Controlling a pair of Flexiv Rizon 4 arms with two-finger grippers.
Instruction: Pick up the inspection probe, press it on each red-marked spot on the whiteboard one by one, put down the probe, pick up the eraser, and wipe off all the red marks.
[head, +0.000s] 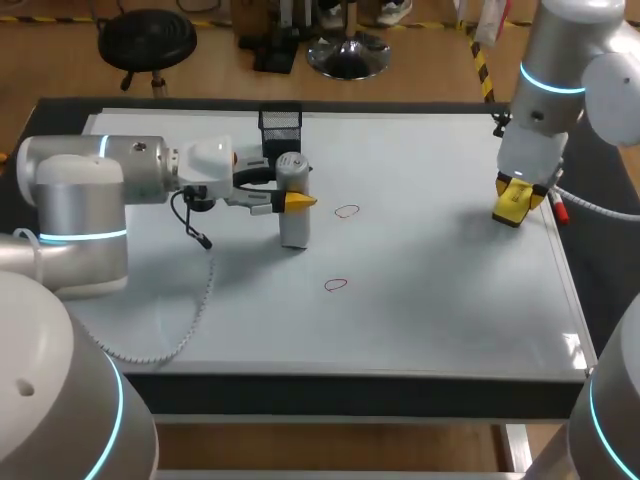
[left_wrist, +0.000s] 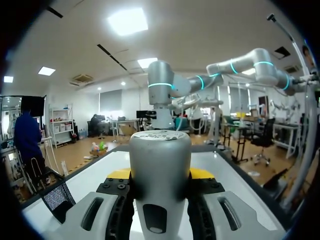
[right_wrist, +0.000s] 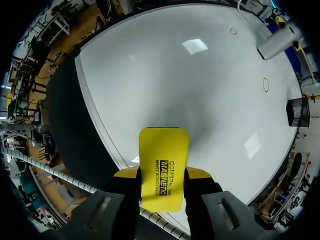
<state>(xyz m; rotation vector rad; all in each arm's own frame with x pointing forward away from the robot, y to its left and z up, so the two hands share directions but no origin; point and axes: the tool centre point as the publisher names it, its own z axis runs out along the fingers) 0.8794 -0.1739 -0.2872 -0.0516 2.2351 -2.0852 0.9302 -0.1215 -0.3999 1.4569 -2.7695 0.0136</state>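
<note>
Probe (left_wrist: 160, 165) in left pincer (left_wrist: 160, 174), eraser (right_wrist: 163, 162) in right pincer (right_wrist: 162, 174).

Grips the yellow eraser (right_wrist: 164, 162) in the right pincer (right_wrist: 162, 173) above the whiteboard (right_wrist: 190, 90), well apart from the two red marks (right_wrist: 265, 84).

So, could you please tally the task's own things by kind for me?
red marks: 2
probe: 1
eraser: 1
whiteboard: 1
total: 5

Open whiteboard (head: 430, 300) between upright probe (head: 293, 222) and right hand (head: 517, 204); mesh basket (head: 280, 122) behind probe.
</note>
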